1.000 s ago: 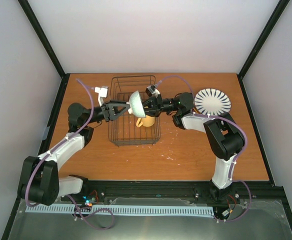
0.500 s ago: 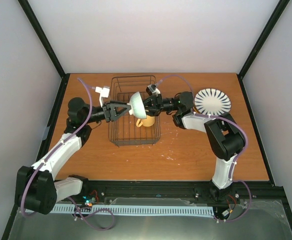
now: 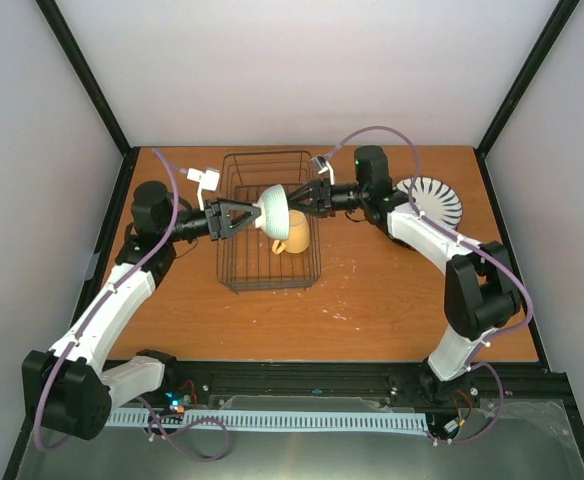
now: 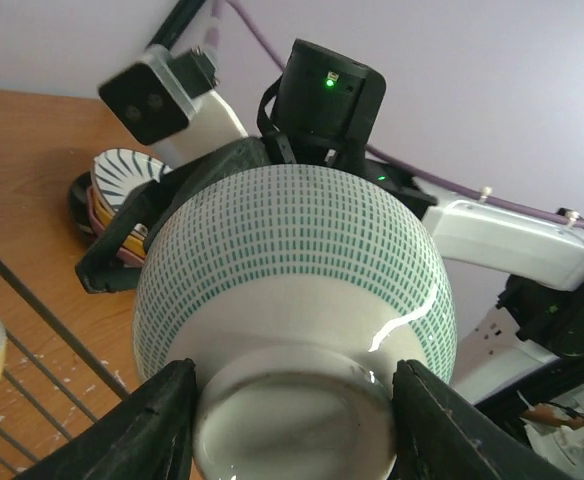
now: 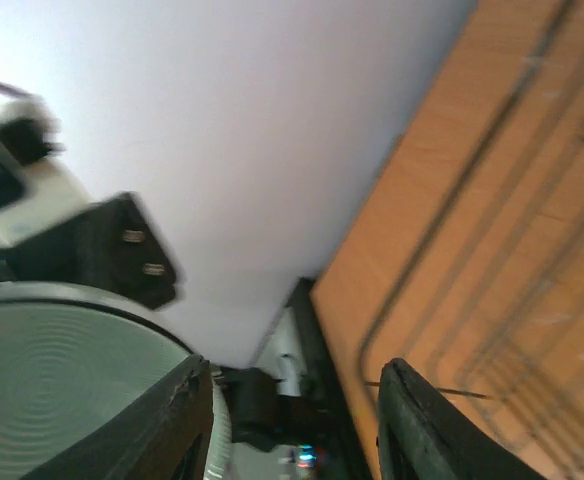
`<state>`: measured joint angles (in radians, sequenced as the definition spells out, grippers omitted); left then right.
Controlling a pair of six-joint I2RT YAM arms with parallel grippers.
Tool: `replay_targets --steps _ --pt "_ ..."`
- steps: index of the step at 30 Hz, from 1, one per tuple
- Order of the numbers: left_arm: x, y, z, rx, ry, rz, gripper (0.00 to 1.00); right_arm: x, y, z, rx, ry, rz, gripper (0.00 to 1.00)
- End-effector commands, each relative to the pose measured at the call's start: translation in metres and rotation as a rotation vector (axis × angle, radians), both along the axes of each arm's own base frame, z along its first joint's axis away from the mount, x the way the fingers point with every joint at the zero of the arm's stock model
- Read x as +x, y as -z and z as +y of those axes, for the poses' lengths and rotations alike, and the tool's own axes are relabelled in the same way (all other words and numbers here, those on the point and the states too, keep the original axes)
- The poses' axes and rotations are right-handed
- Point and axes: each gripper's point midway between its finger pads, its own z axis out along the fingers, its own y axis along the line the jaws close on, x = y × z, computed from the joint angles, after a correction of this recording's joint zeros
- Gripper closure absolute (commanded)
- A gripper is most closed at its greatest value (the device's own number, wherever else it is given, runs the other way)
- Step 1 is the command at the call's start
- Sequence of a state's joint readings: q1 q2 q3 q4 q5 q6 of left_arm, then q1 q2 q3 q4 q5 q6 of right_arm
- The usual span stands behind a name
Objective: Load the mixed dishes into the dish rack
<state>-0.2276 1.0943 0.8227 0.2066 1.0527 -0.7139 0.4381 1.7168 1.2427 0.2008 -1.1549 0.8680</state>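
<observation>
A pale blue-green small bowl point(image 3: 273, 208) hangs on its side above the dish rack point(image 3: 234, 262), a dark wire basket. My left gripper point(image 3: 251, 215) is shut on the bowl's foot, which sits between the two fingers in the left wrist view point(image 4: 292, 405). My right gripper point(image 3: 295, 202) faces the bowl's mouth with its jaws open. In the right wrist view the bowl's rim point(image 5: 204, 420) lies just beside one finger point(image 5: 177, 425). A yellow mug point(image 3: 294, 236) stands inside the rack. The striped plate point(image 3: 434, 201) tops a stack of plates at the right, partly hidden by the right arm.
The rack's wires show at the left wrist view's lower left point(image 4: 32, 335) and at the right wrist view's right side point(image 5: 532, 200). Bare orange table point(image 3: 372, 290) lies in front of the rack. Black frame posts border the table.
The right gripper's jaws have opened off the bowl's rim and the right arm's elbow has swung outward. The left arm has shifted slightly, keeping the bowl almost in place.
</observation>
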Motion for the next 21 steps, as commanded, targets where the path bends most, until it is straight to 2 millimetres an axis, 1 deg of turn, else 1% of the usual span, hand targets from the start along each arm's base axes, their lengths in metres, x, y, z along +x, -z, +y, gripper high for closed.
replay_targets --steps 1,3,6,8,9,11,16,19,21 --pt "0.005 -0.023 0.004 0.07 -0.058 -0.103 0.99 0.007 0.048 -0.037 -0.302 0.127 -0.026 0.54" --pt "0.01 -0.017 0.007 0.116 -0.089 -0.085 1.0 0.021 0.062 -0.06 -0.475 0.233 -0.068 0.54" --pt "0.019 -0.008 0.014 0.197 -0.152 -0.065 0.99 0.041 0.074 -0.098 -0.713 0.399 -0.148 0.53" --pt "0.026 -0.002 0.02 0.256 -0.194 -0.048 0.99 0.049 0.075 -0.123 -0.807 0.49 -0.171 0.52" --pt "0.03 -0.002 0.022 0.282 -0.213 -0.044 0.99 0.051 0.077 -0.132 -0.845 0.518 -0.177 0.52" --pt "0.037 0.004 0.026 0.349 -0.232 -0.012 0.99 0.053 0.079 -0.147 -0.902 0.557 -0.185 0.52" --pt "0.044 0.026 0.038 0.496 -0.271 0.065 0.99 0.055 0.085 -0.164 -0.938 0.586 -0.172 0.52" --pt "0.044 0.048 0.043 0.601 -0.285 0.132 0.99 0.056 0.088 -0.168 -0.952 0.592 -0.171 0.52" --pt "0.044 0.067 0.047 0.688 -0.298 0.181 0.99 0.056 0.088 -0.17 -0.958 0.595 -0.171 0.52"
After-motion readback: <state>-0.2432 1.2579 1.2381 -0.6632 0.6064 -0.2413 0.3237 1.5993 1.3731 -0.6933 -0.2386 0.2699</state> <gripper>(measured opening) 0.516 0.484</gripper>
